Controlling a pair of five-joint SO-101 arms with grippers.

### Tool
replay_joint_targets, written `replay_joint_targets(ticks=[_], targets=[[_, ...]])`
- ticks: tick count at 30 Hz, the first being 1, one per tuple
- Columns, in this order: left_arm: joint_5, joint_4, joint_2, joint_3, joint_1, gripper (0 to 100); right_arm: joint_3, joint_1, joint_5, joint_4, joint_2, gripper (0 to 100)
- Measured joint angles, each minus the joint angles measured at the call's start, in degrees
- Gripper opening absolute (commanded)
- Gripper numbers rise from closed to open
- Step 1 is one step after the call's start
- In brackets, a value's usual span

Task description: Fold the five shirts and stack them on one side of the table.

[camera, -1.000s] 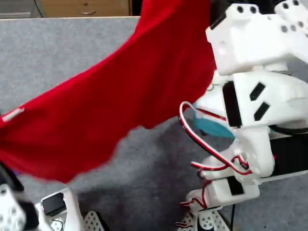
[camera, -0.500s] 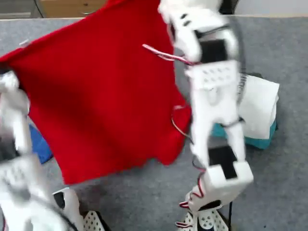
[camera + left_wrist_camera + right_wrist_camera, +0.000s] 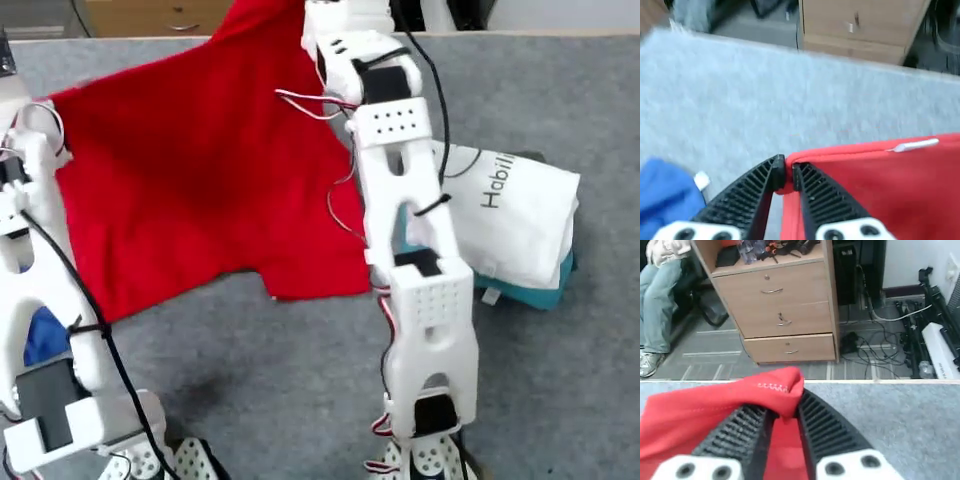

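Left tool (image 3: 785, 174) clamped on red shirt (image 3: 200, 190) corner; right tool (image 3: 788, 412) clamped on another corner. Folded white shirt (image 3: 520, 215) lies on worktop (image 3: 270, 380).

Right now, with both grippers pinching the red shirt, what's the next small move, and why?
The left gripper and right gripper each pinch an edge of the red shirt, spread but partly lifted over the table. I'd probably lower both together so it settles flat for folding.

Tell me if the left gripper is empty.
No, the left gripper is clamped on a corner of the red shirt.
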Motion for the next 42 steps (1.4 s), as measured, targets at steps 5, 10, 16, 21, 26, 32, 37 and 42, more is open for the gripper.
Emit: replay_joint_targets(ticks=[5, 10, 16, 21, 26, 32, 37, 42], targets=[[-3.6, 8.0, -4.0, 4.7, 0.4, 3, -10.5, 0.0, 5.1, 14.2, 3.2, 1.3], [-11.6, 9.2, -14.1, 20.0, 0.8, 3, -16.3, 0.1, 12.0, 27.8, 6.2, 1.3], [-14.0, -0.4, -24.1, 44.8, -1.9, 3, -21.8, -0.3, 19.2, 44.8, 8.9, 1.3], [-16.3, -6.4, -24.4, 53.9, -4.0, 3, -25.6, -0.1, 20.3, 54.4, 13.8, 1.3], [-19.9, 1.1, -21.5, 50.4, -5.8, 3, -26.4, 0.6, 20.5, 55.2, 14.6, 1.3], [-24.4, 6.1, -20.9, 47.9, -7.0, 3, -26.1, 0.2, 22.9, 55.3, 14.5, 1.3], [-25.8, 6.5, -20.9, 47.9, -8.0, 3, -16.2, 0.0, 25.8, 55.3, 10.9, 1.3], [-27.9, 6.6, -20.9, 47.9, -8.1, 3, 2.9, 0.0, 28.1, 55.1, 0.4, 1.3]])
